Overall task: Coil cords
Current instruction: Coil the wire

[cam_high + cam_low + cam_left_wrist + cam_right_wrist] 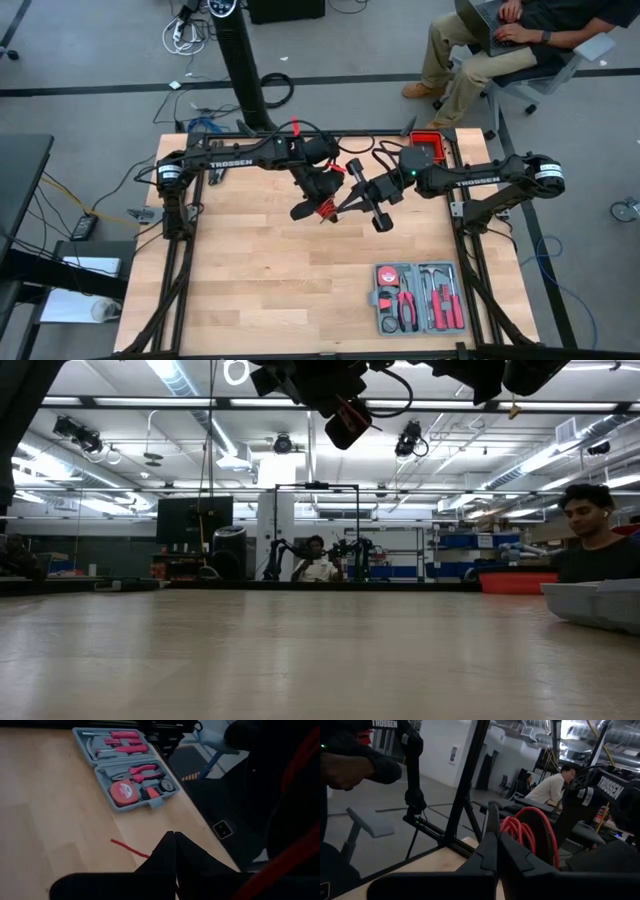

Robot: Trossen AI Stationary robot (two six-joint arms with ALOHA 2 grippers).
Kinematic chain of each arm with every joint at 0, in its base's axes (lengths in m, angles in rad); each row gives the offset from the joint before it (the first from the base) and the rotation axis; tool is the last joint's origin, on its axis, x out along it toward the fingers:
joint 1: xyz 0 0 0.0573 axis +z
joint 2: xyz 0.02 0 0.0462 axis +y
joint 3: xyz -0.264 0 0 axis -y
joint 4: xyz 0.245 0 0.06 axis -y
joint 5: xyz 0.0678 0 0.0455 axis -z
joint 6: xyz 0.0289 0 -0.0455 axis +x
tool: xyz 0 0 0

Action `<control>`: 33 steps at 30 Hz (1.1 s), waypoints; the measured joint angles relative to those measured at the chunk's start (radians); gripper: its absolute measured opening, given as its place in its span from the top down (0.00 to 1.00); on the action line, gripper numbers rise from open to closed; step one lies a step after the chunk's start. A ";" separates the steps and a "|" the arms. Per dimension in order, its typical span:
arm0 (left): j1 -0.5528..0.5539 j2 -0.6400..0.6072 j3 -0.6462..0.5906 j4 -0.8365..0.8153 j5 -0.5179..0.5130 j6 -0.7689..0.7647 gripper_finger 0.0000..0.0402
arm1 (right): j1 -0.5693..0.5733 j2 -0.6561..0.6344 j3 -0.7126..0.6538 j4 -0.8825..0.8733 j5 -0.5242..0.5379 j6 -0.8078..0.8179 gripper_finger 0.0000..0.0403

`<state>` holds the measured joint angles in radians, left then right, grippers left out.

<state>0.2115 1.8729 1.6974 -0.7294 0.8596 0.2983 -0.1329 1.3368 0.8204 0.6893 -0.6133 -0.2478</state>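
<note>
Hanging in red loops between the two arms, above the middle of the counter (pixel 250 270), the cord (pixel 322 208) looks thread-thin, light and limp, so I judge it will sag, slip and tangle rather than hold any shape. The left gripper (pixel 303 211) and right gripper (pixel 345 203) both have their fingers pressed together beside the bundle, but whether either pinches a strand I cannot tell; the right wrist view shows the coil (pixel 525 832) just past its closed fingers. Taking hold across several loops at once seems safer than pinching one strand or the loose tail.
</note>
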 joint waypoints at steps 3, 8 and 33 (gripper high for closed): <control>0.000 0.000 0.000 0.000 0.010 -0.037 1.00 | 0.000 -0.001 0.000 0.001 0.001 0.001 1.00; 0.006 0.002 0.023 -0.013 0.004 -0.047 1.00 | 0.008 0.001 0.000 -0.023 -0.005 0.020 1.00; 0.022 0.003 0.083 -0.029 -0.056 0.034 1.00 | 0.000 0.003 0.003 -0.047 -0.072 0.004 1.00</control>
<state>0.2339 1.8755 1.7802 -0.7582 0.8035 0.3319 -0.1327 1.3396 0.8232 0.6426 -0.6850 -0.2434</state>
